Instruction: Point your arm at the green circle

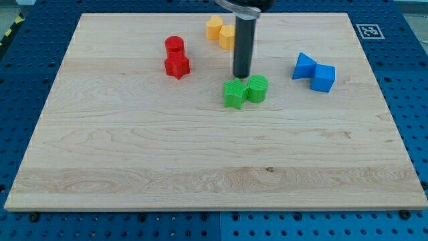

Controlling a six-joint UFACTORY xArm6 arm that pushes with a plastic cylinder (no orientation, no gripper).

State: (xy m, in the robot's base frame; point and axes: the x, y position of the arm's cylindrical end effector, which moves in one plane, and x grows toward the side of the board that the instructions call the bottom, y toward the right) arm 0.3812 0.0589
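Note:
The green circle (258, 88) is a short green cylinder near the board's middle, touching a green star-shaped block (234, 94) on its left. My dark rod comes down from the view's top, and my tip (241, 75) rests on the board just above and to the left of the green circle, close to both green blocks but a small gap apart from them.
A red cylinder (174, 46) and a red star-like block (177, 65) sit to the left. Two yellow blocks (221, 31) lie behind the rod at the top. Two blue blocks (314, 72) lie to the right. The wooden board (214, 167) rests on a blue perforated table.

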